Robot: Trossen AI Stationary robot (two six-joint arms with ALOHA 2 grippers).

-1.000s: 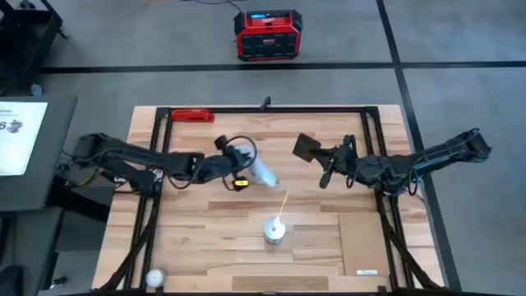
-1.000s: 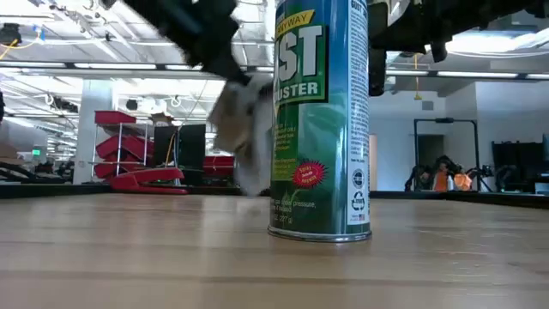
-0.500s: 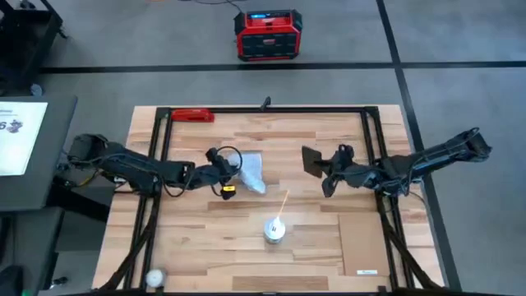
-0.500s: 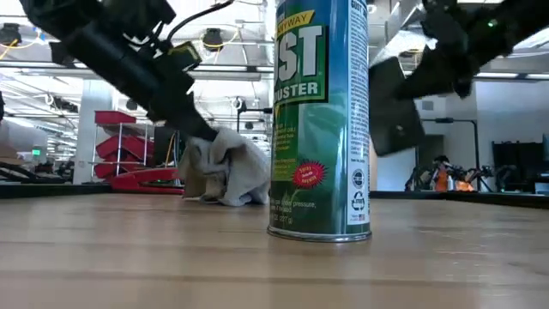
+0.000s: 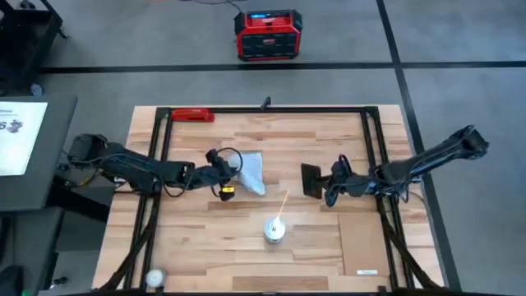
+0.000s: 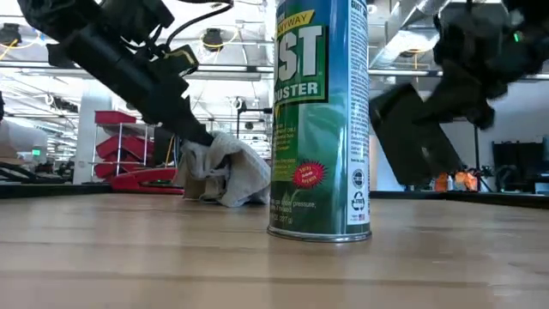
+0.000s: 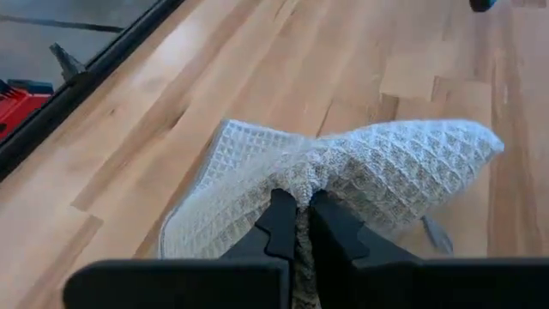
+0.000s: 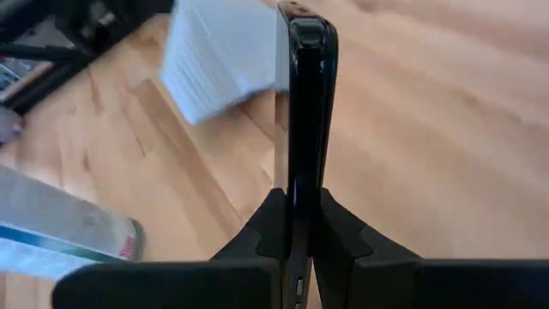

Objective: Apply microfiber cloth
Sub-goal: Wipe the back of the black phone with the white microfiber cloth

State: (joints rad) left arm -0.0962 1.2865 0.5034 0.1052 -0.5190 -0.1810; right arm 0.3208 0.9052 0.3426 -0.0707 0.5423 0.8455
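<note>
Microfiber cloth (image 5: 251, 173) lies bunched on the worktop (image 5: 205, 247) toward its far edge, pinched by our left gripper (image 7: 296, 225). Our right gripper (image 8: 297, 219) clamps the black phone (image 5: 311, 179) on edge, near the spray can (image 6: 320, 120).

Pale grey waffle-weave microfiber cloth (image 7: 369, 172), bunched and rumpled, resting on the wooden table, one fold pinched upward

Bright, even overhead light; the low view blurs near the moving arm
</note>
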